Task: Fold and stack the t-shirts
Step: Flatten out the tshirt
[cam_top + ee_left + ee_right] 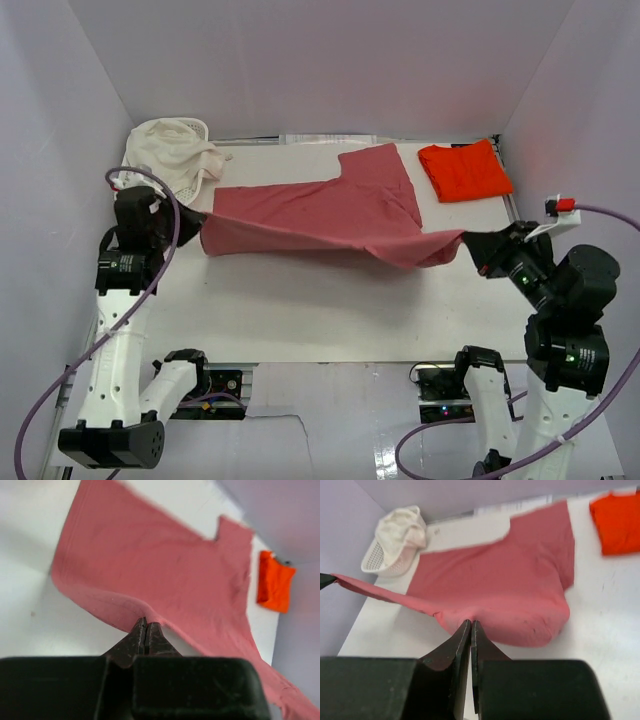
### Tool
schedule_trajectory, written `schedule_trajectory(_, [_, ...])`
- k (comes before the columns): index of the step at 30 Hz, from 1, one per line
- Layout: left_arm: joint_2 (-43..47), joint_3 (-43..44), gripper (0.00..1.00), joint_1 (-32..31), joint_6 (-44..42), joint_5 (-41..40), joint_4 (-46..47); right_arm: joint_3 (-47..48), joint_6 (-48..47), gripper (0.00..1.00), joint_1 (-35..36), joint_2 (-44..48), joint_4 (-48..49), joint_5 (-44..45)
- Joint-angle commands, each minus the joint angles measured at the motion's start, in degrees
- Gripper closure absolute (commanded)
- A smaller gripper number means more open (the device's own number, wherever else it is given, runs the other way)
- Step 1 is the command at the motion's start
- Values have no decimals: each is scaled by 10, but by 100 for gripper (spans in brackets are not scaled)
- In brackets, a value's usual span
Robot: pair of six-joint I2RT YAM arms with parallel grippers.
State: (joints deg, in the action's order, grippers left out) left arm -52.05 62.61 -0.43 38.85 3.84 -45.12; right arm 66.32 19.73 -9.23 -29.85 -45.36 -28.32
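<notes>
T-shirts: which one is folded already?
The bright orange-red cotton t-shirt, a folded rectangle at the far right. The large dusty rose-red t-shirt is spread out, its near edge pinched by the left claw and right claw.

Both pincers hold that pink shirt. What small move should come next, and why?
Probably lift the held edge higher and draw it back toward the near side, to straighten the shirt: left pincer and right pincer each pinch the near edge of the rose-red shirt, lifted and stretched between them.
</notes>
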Motion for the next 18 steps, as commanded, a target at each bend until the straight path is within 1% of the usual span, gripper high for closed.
schedule_trajectory(1, [25, 86, 100, 3, -61, -14, 58, 71, -23, 92, 3, -70, 128, -6])
schedule_trajectory(2, [21, 117, 100, 3, -65, -26, 64, 91, -28, 92, 3, -89, 138, -19])
schedule_trajectory(5, [13, 156, 100, 3, -75, -30, 77, 170, -30, 92, 3, -159, 165, -45])
schedule_trajectory(6, [11, 181, 100, 3, -73, -30, 79, 187, -28, 92, 3, -179, 187, -74])
schedule_trajectory(7, [15, 191, 100, 3, -73, -30, 84, 226, -24, 92, 3, -186, 192, -84])
schedule_trajectory(8, [30, 200, 100, 3, -72, -30, 100, 241, -23, 92, 3, -188, 205, -92])
schedule_trajectory(10, [51, 202, 100, 3, -74, -30, 121, 273, -35, 92, 4, -181, 218, -95])
schedule_trajectory(12, [84, 202, 100, 3, -80, -66, 145, 289, -57, 92, 3, -162, 231, -93])
schedule_trajectory(15, [109, 211, 100, 3, -85, -97, 153, 308, -92, 92, 3, -128, 249, -96])
schedule_trajectory(17, [135, 212, 100, 3, -87, -111, 158, 324, -101, 92, 4, -112, 270, -122])
schedule_trajectory(18, [145, 210, 100, 3, -88, -122, 161, 324, -100, 92, 4, -89, 286, -128])
